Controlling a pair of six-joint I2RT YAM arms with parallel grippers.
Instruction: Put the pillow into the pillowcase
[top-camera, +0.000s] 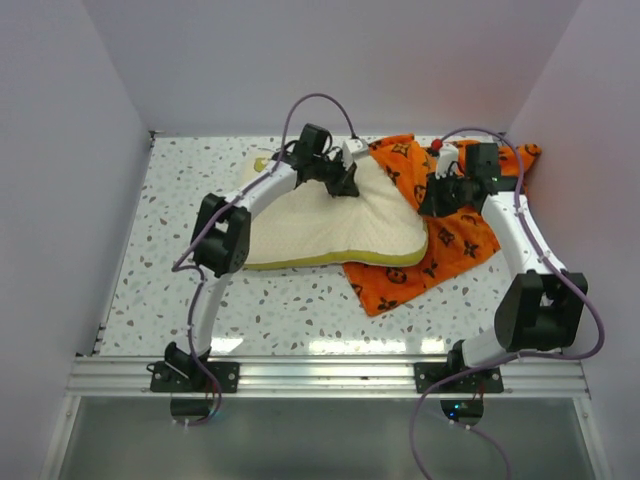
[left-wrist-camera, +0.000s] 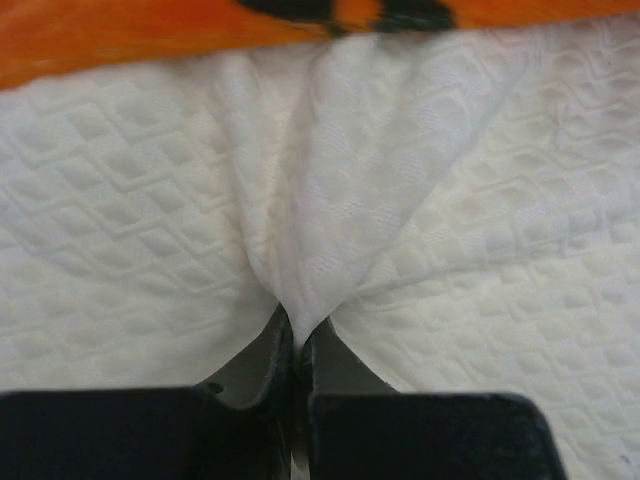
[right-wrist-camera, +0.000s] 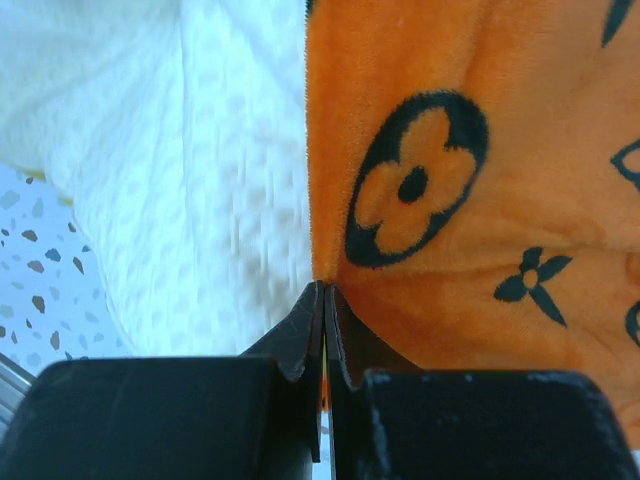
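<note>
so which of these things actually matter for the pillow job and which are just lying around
Job: pillow, pillowcase, left gripper pinching the pillow, right gripper pinching the pillowcase.
Just there: speckled table, white walls.

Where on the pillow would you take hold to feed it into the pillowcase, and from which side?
Pinch the pillow by its cover near the far edge, beside the pillowcase, coming from above. It lies flat, too broad to span, but the soft fabric bunches into a ridge, as the left gripper shows.
</note>
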